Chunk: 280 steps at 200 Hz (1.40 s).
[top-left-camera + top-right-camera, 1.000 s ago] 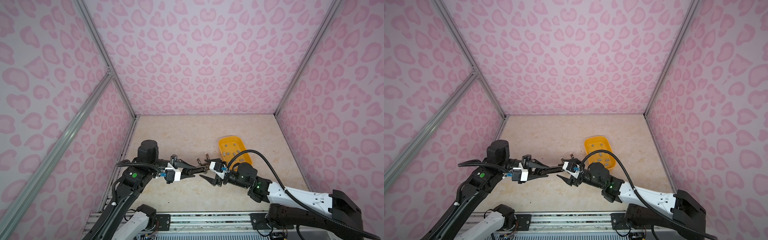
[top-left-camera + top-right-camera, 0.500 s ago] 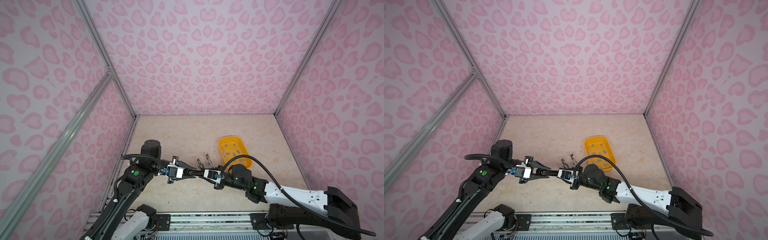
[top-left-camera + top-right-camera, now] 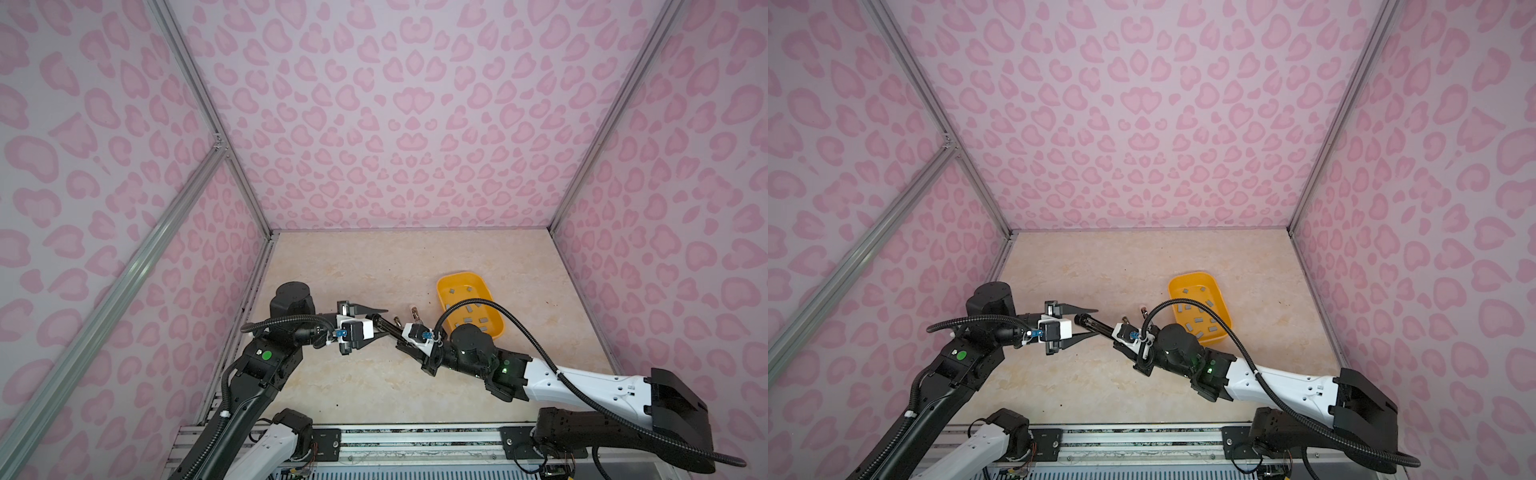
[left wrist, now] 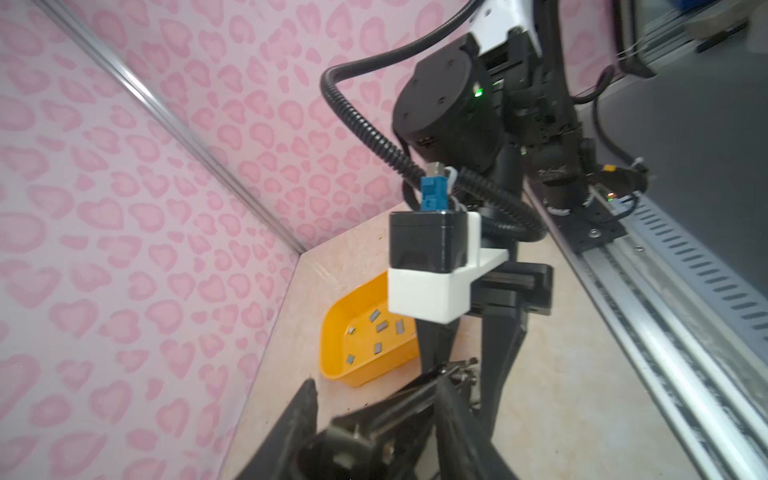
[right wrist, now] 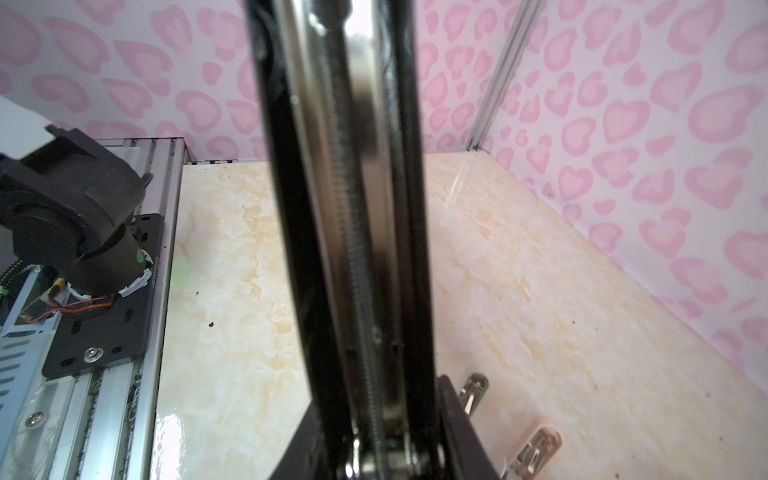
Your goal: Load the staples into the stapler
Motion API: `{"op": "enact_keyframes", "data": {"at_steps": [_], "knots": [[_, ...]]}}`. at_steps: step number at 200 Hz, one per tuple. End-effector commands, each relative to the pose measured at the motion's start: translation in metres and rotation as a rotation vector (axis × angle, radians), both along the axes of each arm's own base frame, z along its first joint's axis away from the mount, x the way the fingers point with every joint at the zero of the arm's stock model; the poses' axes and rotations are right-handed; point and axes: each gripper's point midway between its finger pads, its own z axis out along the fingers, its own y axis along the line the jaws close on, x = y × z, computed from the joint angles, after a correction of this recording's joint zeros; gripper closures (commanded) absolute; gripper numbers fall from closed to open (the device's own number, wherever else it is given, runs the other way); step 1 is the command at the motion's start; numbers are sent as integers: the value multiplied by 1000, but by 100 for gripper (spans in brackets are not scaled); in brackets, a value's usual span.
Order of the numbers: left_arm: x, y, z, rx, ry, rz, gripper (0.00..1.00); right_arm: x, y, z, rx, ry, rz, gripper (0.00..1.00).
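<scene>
A black stapler (image 3: 384, 325) (image 3: 1094, 324) hangs above the table between the two arms. My right gripper (image 3: 401, 336) (image 3: 1115, 336) (image 5: 380, 399) is shut on one end of it. In the right wrist view the stapler (image 5: 357, 208) shows its open metal channel and spring. My left gripper (image 3: 380, 321) (image 3: 1094, 321) (image 4: 378, 399) stands open around the other end of the stapler (image 4: 399, 407), with a gap beside one finger. The staples (image 3: 465, 318) (image 3: 1198, 320) (image 4: 378, 326) lie as small grey strips in a yellow tray (image 3: 444, 291) (image 3: 1177, 286) (image 4: 332, 336).
Two small staplers lie on the table just behind the grippers, a pinkish one (image 3: 413, 311) (image 3: 1143, 311) (image 5: 536, 449) and a metallic one (image 3: 397, 322) (image 3: 1124, 320) (image 5: 473, 386). Pink patterned walls enclose the table on three sides. A metal rail (image 3: 415, 432) runs along its front edge.
My right gripper came in from open and closed on the black stapler. My left gripper, which held the stapler before, has opened around it.
</scene>
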Motion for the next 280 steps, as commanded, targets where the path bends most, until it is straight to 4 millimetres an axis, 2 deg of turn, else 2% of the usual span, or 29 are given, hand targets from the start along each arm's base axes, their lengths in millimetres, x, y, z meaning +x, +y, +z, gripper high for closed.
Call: {"op": "enact_keyframes", "data": {"at_steps": [1,39,54,71,90,110,116,120,129,141,164,177,206,229,251,280], "knots": [[24,11,47,-104,-134,161,52,19,-18,-14,18,150,-235,100],[45,39,95,-282,-98,405,47,26,-29,-38,5,278,-434,100],[57,64,121,-431,-21,565,44,28,-23,-50,-28,302,-483,100],[70,105,147,-685,121,776,40,30,-10,-64,-70,342,-513,100],[71,136,154,-900,321,907,30,32,14,-82,-130,376,-489,100],[66,139,128,-964,540,927,27,41,29,-95,-201,372,-509,100],[64,135,115,-959,601,918,21,44,32,-99,-214,371,-520,100],[62,132,104,-942,637,914,16,46,34,-102,-221,374,-534,100],[60,122,81,-903,694,877,16,49,39,-109,-237,380,-540,100],[62,114,40,-848,757,883,15,51,47,-117,-257,385,-539,100],[72,132,-37,-805,849,1087,16,56,57,-132,-303,400,-556,100],[71,142,-66,-777,867,1171,16,59,62,-141,-317,404,-557,100],[60,169,-106,-769,838,1323,15,68,65,-150,-349,399,-583,100],[52,179,-134,-765,808,1362,9,75,66,-159,-367,402,-600,100],[48,190,-150,-755,781,1418,8,79,68,-169,-371,418,-604,100],[44,207,-164,-795,765,1518,4,82,75,-179,-379,434,-601,91]]}}
